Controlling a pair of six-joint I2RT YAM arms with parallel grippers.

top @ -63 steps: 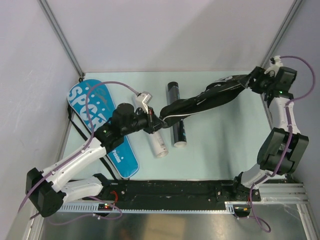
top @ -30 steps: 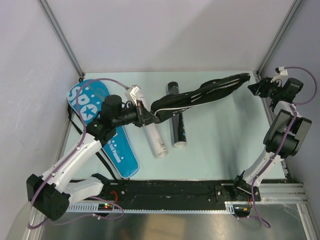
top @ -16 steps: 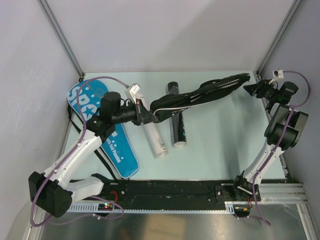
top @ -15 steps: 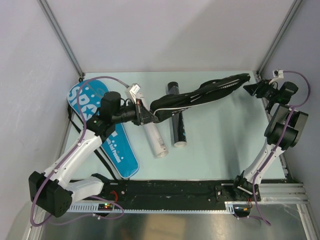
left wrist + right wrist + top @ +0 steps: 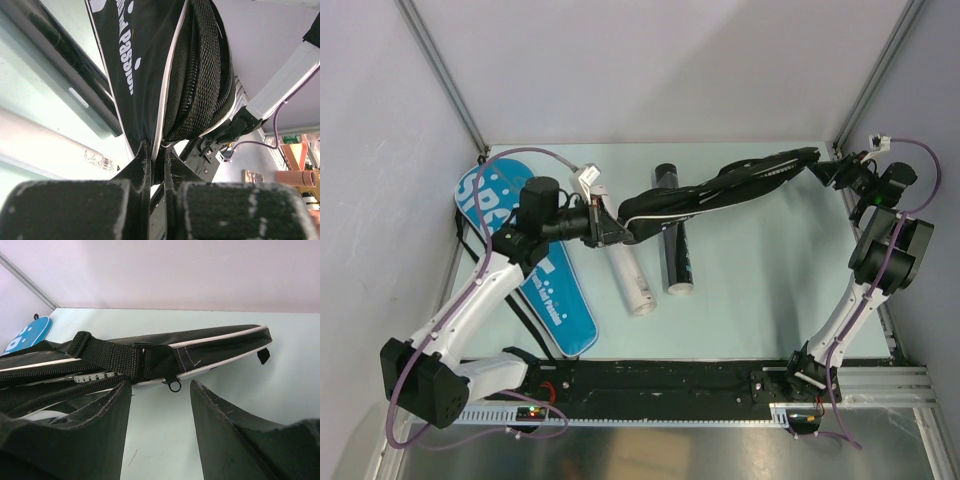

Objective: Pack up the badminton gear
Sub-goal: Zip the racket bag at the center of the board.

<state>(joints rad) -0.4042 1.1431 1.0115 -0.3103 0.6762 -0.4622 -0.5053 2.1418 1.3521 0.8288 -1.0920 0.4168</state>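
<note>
A black racket cover [image 5: 720,188] hangs stretched above the table, from the middle toward the back right corner. My left gripper [image 5: 613,228] is shut on the edge of its left end, where the white-piped hem [image 5: 161,115] sits pinched between the fingers. My right gripper [image 5: 832,171] stands open just off the cover's narrow right end. In the right wrist view the zipper pull [image 5: 174,385] and the webbing strap [image 5: 107,356] lie just ahead of the open jaws, untouched. On the table under the cover lie a white tube [image 5: 631,273] and a black tube [image 5: 676,243].
A blue "SPORT" cover [image 5: 528,262] lies flat at the left, under my left arm. The frame posts and walls stand close behind the right gripper at the back right corner. Bare table [image 5: 770,270] spreads right of the tubes.
About two seconds ago my right gripper held the cover's right end; it let go, drew back to the corner, and has now edged back toward that end. The left grip is unchanged.
</note>
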